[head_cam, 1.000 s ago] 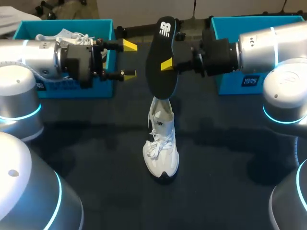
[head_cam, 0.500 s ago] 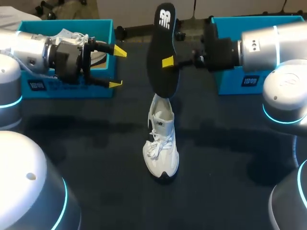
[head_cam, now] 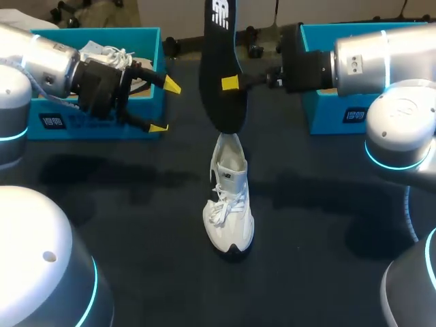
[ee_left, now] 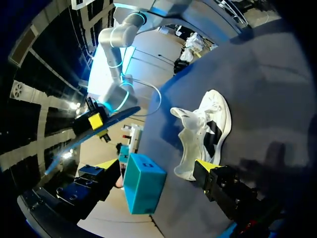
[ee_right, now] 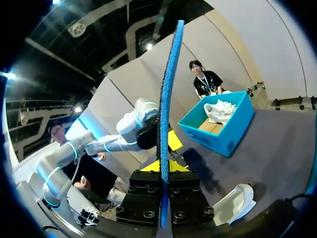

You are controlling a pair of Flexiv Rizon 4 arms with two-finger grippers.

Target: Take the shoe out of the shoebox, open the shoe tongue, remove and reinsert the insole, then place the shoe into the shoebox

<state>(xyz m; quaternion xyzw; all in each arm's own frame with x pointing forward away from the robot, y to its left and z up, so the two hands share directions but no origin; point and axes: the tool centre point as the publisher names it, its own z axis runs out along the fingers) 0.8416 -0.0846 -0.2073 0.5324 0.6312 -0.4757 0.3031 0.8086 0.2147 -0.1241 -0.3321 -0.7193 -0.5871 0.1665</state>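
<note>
A white shoe [head_cam: 229, 204] stands on the dark table mid-view, toe towards me; it also shows ahead of my left gripper [ee_left: 205, 134] and below my right gripper [ee_right: 237, 203]. My right gripper [head_cam: 230, 83] is shut on a black insole [head_cam: 219, 68], held upright over the shoe's heel opening. In the right wrist view the insole [ee_right: 167, 99] is edge-on, blue, between the yellow tips [ee_right: 161, 166]. My left gripper [head_cam: 163, 105] stands open and holds nothing, in front of the left blue shoebox [head_cam: 88, 126]. Its open fingers [ee_left: 156, 166] frame the right shoebox [ee_left: 143, 183].
The left shoebox holds another white shoe [head_cam: 109, 54], also seen in the box [ee_right: 220, 111] in the right wrist view. A second blue shoebox [head_cam: 354, 112] stands at the back right, behind my right arm.
My right gripper has lifted the insole a little higher and leftward. My left gripper has drawn back to the left, towards the left shoebox, still open.
</note>
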